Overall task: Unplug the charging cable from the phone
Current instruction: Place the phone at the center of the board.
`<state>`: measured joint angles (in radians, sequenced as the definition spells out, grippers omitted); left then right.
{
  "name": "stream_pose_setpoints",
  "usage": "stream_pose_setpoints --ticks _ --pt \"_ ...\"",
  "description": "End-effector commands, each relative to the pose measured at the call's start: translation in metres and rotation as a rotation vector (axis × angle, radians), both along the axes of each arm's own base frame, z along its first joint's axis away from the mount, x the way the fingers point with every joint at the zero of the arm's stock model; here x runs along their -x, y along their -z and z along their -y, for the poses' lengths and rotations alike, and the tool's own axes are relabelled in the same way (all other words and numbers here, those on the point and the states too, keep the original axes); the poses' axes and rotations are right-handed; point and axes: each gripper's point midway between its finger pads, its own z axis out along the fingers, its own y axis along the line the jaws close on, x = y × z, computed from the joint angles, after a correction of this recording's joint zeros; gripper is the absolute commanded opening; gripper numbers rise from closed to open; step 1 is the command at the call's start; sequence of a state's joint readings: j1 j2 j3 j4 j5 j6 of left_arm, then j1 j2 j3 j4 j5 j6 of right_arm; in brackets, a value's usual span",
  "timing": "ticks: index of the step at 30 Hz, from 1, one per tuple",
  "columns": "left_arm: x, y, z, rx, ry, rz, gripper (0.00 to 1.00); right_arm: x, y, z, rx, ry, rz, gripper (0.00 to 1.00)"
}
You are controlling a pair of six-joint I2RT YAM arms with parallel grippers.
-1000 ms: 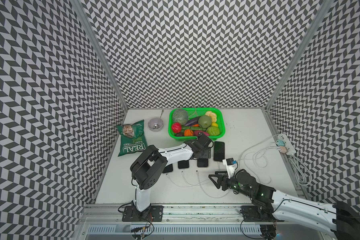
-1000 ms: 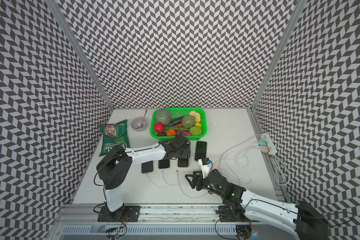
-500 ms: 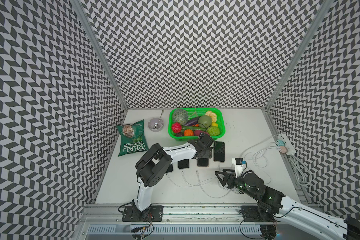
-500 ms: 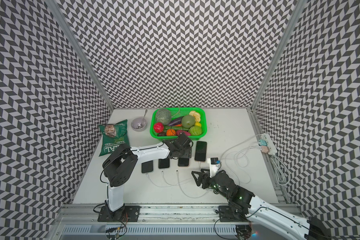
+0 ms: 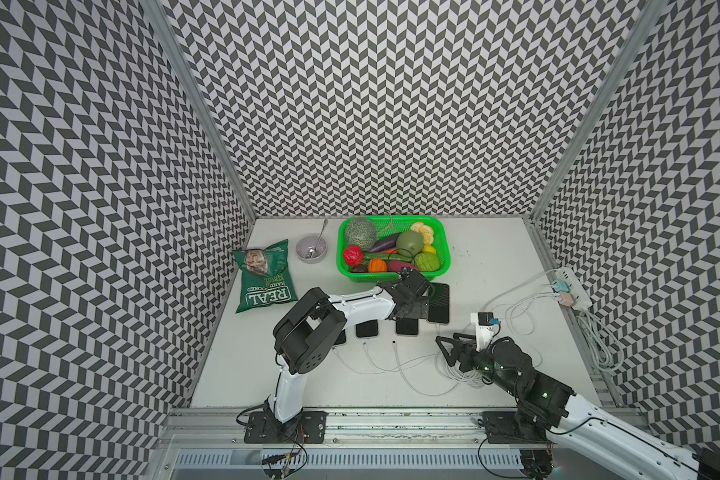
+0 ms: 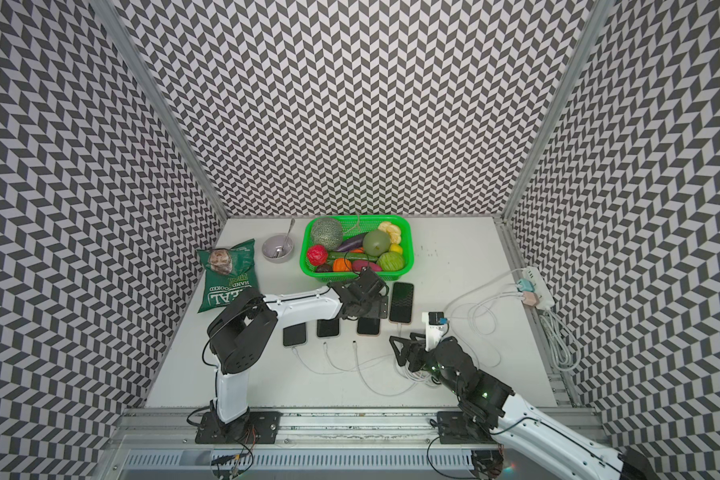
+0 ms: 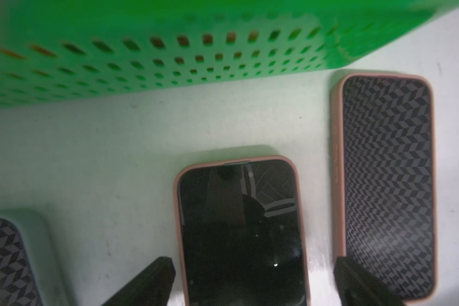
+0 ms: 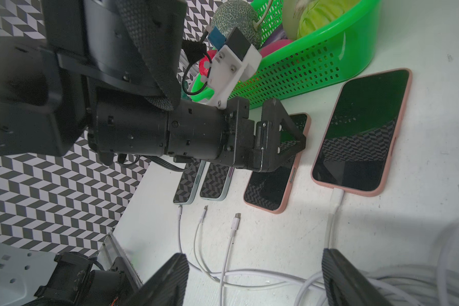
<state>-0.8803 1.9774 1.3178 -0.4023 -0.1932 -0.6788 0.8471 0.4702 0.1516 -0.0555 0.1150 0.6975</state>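
Several phones lie in a row in front of the green basket (image 5: 391, 279). The big pink-cased phone (image 8: 361, 132) at the right end has a white charging cable (image 8: 335, 198) plugged into it. The phone at the left end (image 6: 294, 334) also has a cable in it. The two middle phones have loose cable ends (image 8: 237, 216) lying just short of them. My left gripper (image 7: 253, 261) is open, with its fingers on either side of the smaller pink-cased phone (image 7: 239, 225). My right gripper (image 8: 252, 261) is open above the loose cables, short of the plugged cable.
A chip bag (image 5: 262, 278) and a bowl with a spoon (image 5: 311, 248) sit at the back left. A power strip (image 5: 570, 286) with plugs lies by the right wall. Coiled white cable (image 5: 462, 374) lies under my right wrist.
My left gripper has opened wider over the smaller pink-cased phone. My right gripper has drawn back to the right and opened wider.
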Motion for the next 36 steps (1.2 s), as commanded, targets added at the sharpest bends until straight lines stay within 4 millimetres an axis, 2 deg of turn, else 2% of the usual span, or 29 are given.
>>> stream_pose_setpoints --ticks 1,9,10,14,25,30,36 --pt "-0.002 -0.03 0.009 0.041 0.003 0.051 1.0 -0.005 -0.023 0.0 -0.023 0.004 0.052 0.82" --pt "0.007 -0.058 0.031 0.061 0.047 0.1 1.0 -0.015 -0.022 0.015 0.014 0.078 0.048 0.85" --pt "0.007 -0.061 0.034 0.059 0.053 0.106 1.0 -0.018 -0.033 0.016 0.0 0.09 0.062 0.85" --pt "0.009 -0.068 0.05 0.053 0.08 0.127 1.0 -0.023 -0.04 0.025 -0.003 0.14 0.065 0.86" --pt "0.003 -0.063 0.085 0.039 0.137 0.135 0.99 -0.028 -0.056 0.051 -0.023 0.264 0.098 0.93" --pt "-0.002 -0.053 0.093 0.027 0.148 0.132 1.0 -0.028 -0.063 0.061 -0.033 0.308 0.118 1.0" --pt "-0.006 -0.042 0.102 0.015 0.162 0.122 1.0 -0.028 -0.066 0.064 -0.04 0.321 0.132 1.0"
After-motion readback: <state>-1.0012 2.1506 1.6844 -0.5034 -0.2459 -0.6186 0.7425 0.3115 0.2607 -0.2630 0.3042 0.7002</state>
